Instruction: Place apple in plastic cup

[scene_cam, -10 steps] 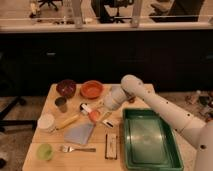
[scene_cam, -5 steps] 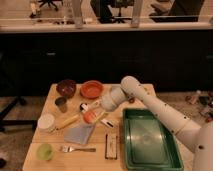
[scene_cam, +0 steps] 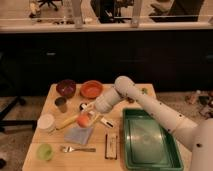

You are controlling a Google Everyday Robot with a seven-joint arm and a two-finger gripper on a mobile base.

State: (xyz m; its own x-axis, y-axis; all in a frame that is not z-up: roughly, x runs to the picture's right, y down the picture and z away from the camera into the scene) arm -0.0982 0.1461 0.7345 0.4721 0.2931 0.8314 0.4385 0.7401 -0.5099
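Note:
The apple (scene_cam: 83, 120), small and orange-red, is at the tip of my gripper (scene_cam: 89, 117) just above the left-middle of the wooden table (scene_cam: 100, 160). The gripper is shut on the apple, and my white arm (scene_cam: 150, 107) reaches in from the lower right. A whitish plastic cup (scene_cam: 46, 122) stands to the left of the apple, with a yellow banana-like object (scene_cam: 67, 121) between them. A small green cup (scene_cam: 45, 151) stands at the front left.
A dark bowl (scene_cam: 66, 87) and an orange bowl (scene_cam: 91, 90) stand at the back. A metal cup (scene_cam: 61, 104) is behind the white one. A grey-blue cloth (scene_cam: 79, 134), fork (scene_cam: 77, 149), dark bar (scene_cam: 111, 146) and green tray (scene_cam: 147, 142) lie in front.
My gripper has moved left and slightly toward the front, and the apple has moved with it toward the whitish cup.

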